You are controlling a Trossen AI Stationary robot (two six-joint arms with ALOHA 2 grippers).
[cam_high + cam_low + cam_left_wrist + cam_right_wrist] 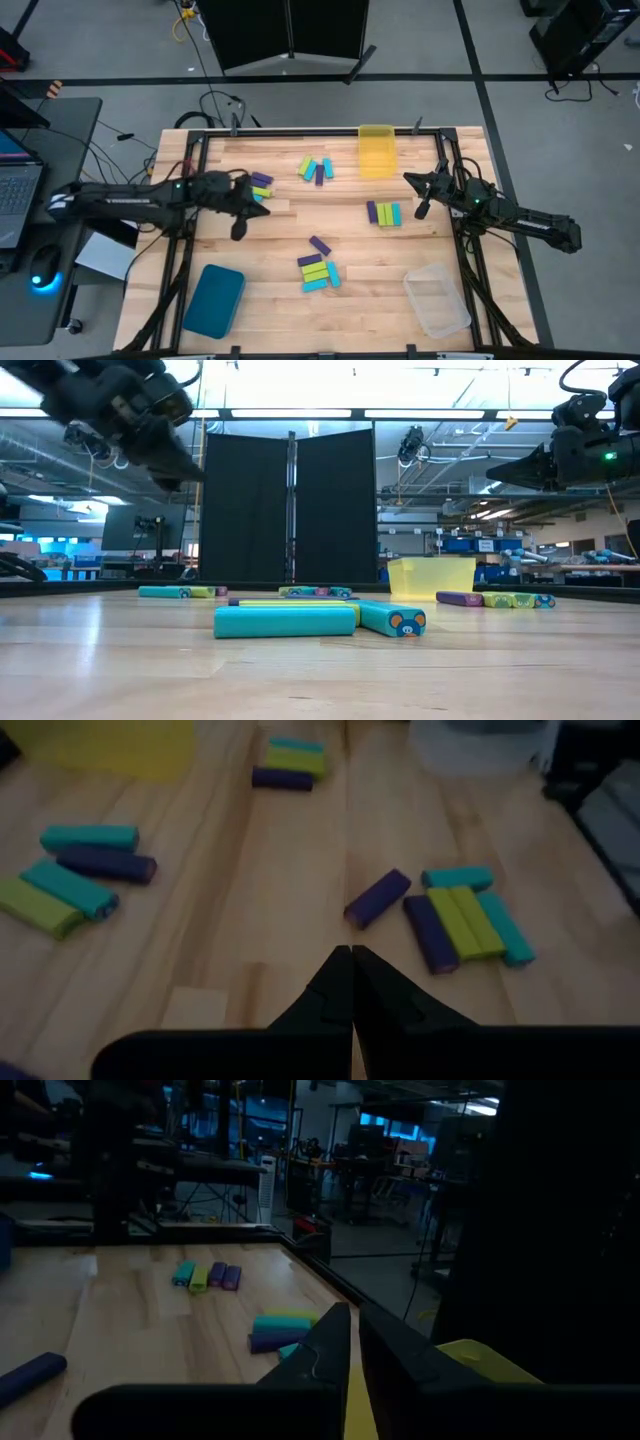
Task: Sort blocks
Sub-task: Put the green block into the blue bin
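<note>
Ahead of the left gripper (352,982), whose fingers (335,985) are pressed together with nothing between them, a lone purple block (377,898) lies on the desk (250,920), its long axis slanted across the fingers' line of reach rather than along it. Just beyond and beside that block sits a cluster of blocks (465,920): purple, two lime green and cyan packed side by side, with another cyan one across their far ends. From above, the left gripper (238,228) hangs over bare desk, with a small group of blocks (260,185) close behind it and the lone purple block (320,244) farther out toward the desk's middle. The right gripper (421,209) hovers close to a row of four blocks (384,213), purple, two lime green and cyan, and near the yellow bin (376,150); its fingers (330,1350) stand a narrow slit apart and hold nothing. More blocks (316,168) lie beside the yellow bin, farther from both arms. By my judgement the left arm is the nearer to the lone purple block, and a grasp would call for spreading the fingers and turning the wrist so they close across the block's short sides. The teal bin (213,298) and the clear bin (436,301) sit well apart from both grippers.
</note>
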